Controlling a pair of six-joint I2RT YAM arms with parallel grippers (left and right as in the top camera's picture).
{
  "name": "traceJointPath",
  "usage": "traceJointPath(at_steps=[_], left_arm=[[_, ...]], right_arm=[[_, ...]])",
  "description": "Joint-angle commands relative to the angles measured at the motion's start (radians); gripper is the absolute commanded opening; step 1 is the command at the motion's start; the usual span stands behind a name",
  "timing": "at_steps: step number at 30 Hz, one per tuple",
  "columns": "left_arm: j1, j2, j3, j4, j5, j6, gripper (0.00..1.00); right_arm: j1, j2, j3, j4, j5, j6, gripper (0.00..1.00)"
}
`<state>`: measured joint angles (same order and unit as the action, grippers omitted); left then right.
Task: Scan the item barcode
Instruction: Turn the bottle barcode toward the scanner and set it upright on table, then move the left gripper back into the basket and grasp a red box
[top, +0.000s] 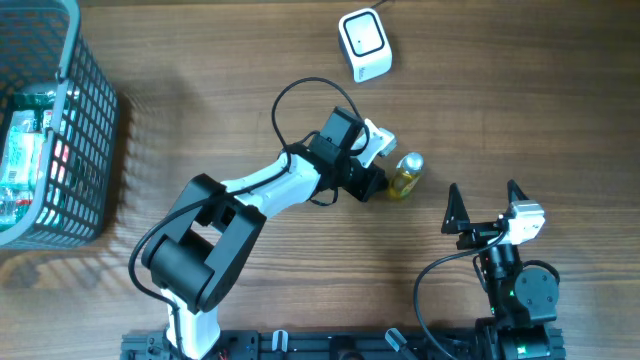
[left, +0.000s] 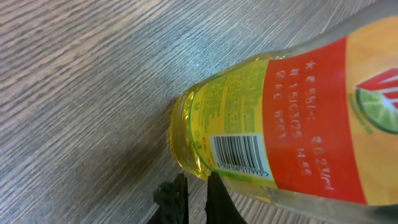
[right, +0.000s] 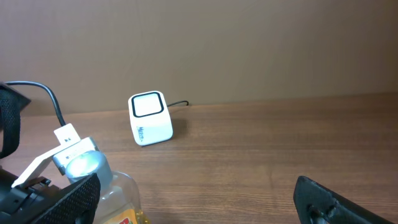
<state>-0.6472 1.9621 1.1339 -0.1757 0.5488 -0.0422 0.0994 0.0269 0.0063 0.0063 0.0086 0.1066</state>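
The left gripper (left: 195, 190) has its two dark fingers pressed together, with nothing between them. In the left wrist view they stand at the lower edge of the picture, just beside the bottle (left: 280, 118). I cannot tell if they touch it.

The bottle is of clear plastic with yellow liquid inside, and it stands upright on the wooden table (left: 81, 93). It carries a label (left: 311, 112) in red and yellow-green. The barcode (left: 239, 154) is a small white field on the label. It is near the base end of the bottle and faces toward the wrist camera.

From overhead, the bottle is a little right of the middle of the table, at the tip of the left arm. The scanner (top: 364, 42), a small white box with a dark-rimmed window, stands near the far edge, well apart from the bottle. A thin cable (right: 179, 104) leaves it at the back.

The right gripper (top: 487, 203) hangs near the front right with its fingers spread wide and holding nothing. It is near the bottle but apart from it.

A grey basket (top: 95, 150) with some packages inside stands at the far left.
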Motion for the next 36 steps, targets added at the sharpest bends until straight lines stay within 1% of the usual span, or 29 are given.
traceJointPath(at_steps=[1, 5, 11, 13, 18, 20, 24, 33, 36], left_arm=[[-0.002, 0.011, -0.003, 0.005, 0.019, -0.049, 0.04], [-0.007, 0.011, -0.003, 0.005, 0.046, -0.058, 0.04], [-0.033, 0.011, -0.003, 0.003, 0.05, -0.101, 0.04], [-0.045, 0.011, -0.003, 0.003, 0.061, -0.101, 0.06], [-0.076, 0.011, -0.003, 0.003, 0.061, -0.111, 0.06], [-0.077, 0.011, -0.003, 0.007, 0.061, -0.153, 0.06], [-0.077, 0.011, -0.003, 0.008, 0.061, -0.167, 0.06], [-0.077, 0.011, -0.002, 0.079, 0.106, -0.36, 0.06], [-0.077, 0.011, -0.002, 0.079, 0.106, -0.36, 0.06]], right_arm=[[-0.005, -0.002, -0.001, 0.003, 0.014, -0.01, 1.0], [-0.005, -0.002, -0.001, 0.003, 0.014, -0.01, 1.0], [-0.005, -0.002, -0.001, 0.003, 0.014, -0.01, 1.0], [-0.005, -0.002, -0.001, 0.003, 0.014, -0.01, 1.0], [-0.005, -0.002, -0.001, 0.003, 0.014, -0.01, 1.0], [-0.005, -0.002, -0.001, 0.003, 0.014, -0.01, 1.0], [-0.005, -0.002, -0.001, 0.003, 0.014, -0.01, 1.0], [-0.005, -0.002, -0.001, 0.003, 0.014, -0.01, 1.0], [-0.005, -0.002, -0.001, 0.003, 0.014, -0.01, 1.0]])
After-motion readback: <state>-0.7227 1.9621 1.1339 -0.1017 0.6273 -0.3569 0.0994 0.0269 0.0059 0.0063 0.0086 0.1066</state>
